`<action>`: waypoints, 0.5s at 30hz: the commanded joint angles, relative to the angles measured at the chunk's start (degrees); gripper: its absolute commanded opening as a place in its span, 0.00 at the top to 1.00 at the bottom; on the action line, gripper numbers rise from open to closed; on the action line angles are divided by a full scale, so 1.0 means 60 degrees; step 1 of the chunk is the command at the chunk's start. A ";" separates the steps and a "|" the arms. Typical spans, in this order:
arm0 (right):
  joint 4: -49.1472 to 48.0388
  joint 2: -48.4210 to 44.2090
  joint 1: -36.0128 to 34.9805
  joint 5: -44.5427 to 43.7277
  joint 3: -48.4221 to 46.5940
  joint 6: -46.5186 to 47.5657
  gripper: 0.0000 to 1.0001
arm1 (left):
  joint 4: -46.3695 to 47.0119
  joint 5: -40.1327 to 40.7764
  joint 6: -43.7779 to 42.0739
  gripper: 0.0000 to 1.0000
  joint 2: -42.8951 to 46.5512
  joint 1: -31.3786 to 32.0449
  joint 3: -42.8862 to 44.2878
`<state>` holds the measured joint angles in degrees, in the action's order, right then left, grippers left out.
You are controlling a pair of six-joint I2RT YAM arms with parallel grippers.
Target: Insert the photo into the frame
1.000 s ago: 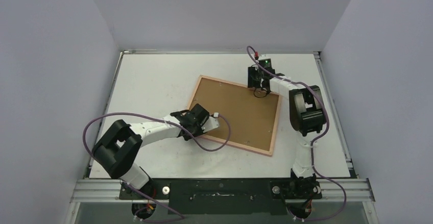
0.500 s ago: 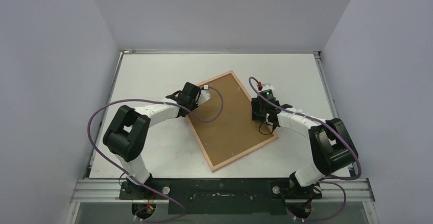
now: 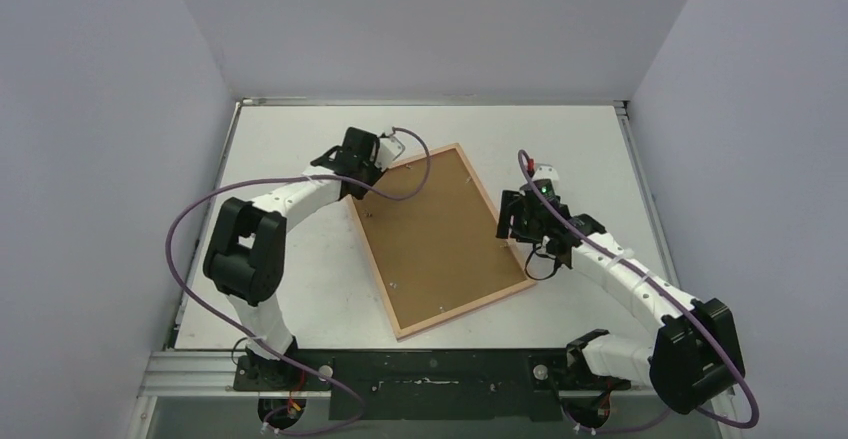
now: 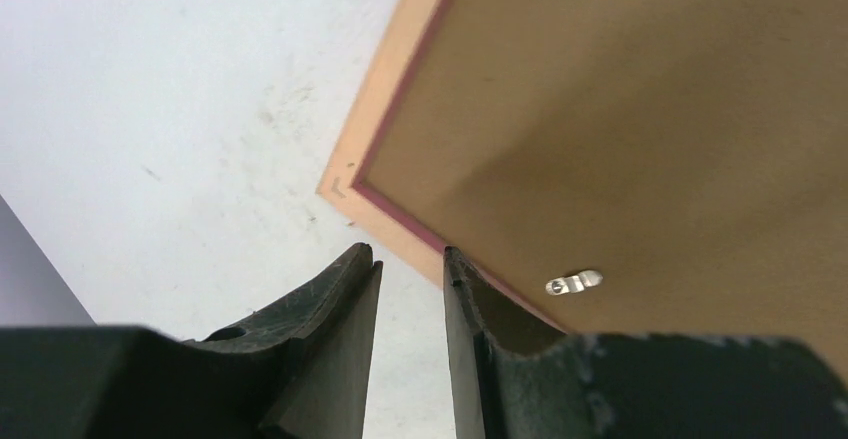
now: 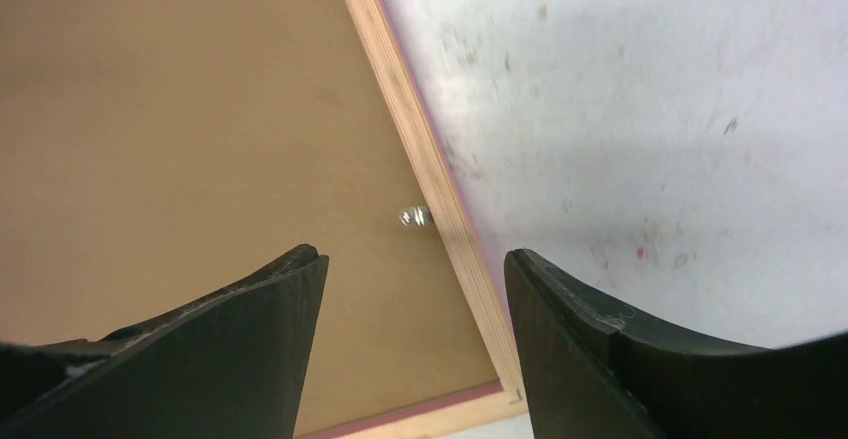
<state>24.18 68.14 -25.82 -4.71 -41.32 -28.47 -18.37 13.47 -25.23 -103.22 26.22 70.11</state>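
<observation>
Salmon-pink frame (image 4: 395, 59), plain brown backing panel (image 3: 440, 234), scuffed white table (image 3: 290, 139), black jaws, lilac walls (image 3: 100, 109)

The frame (image 3: 465, 311), a thin pink-to-salmon wooden border, is lying flat and face down near the middle of the table (image 3: 290, 139), showing its brown backing panel (image 3: 440, 239) and sitting skewed to the table's edges.
</observation>
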 commanded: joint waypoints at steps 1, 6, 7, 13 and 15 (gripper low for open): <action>0.0087 -0.0060 0.0026 -0.0454 -0.1406 0.0163 0.32 | -0.1419 -0.1357 0.0936 0.71 0.0424 -0.1197 0.1076; -0.0658 0.1029 0.0012 0.0265 -0.2019 0.0521 0.31 | -0.2591 -0.3239 0.1641 0.72 0.0751 -0.2568 0.1166; -0.0870 0.1270 0.0030 0.0420 -0.2107 0.0544 0.31 | -0.2763 -0.3502 0.1712 0.72 0.0778 -0.2731 0.1007; -0.2015 0.2443 -0.0103 0.1463 -0.2627 0.0468 0.32 | -0.2354 -0.3805 0.1790 0.76 0.0329 -0.2911 -0.0409; -0.2174 0.2611 -0.0256 0.1658 -0.2695 0.0391 0.32 | -0.2414 -0.4067 0.1994 0.77 -0.0161 -0.2909 -0.0248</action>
<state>16.95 83.18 -26.04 1.10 -53.56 -26.13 -31.77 -5.56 -15.77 -100.79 8.23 68.66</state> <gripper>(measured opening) 0.684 0.236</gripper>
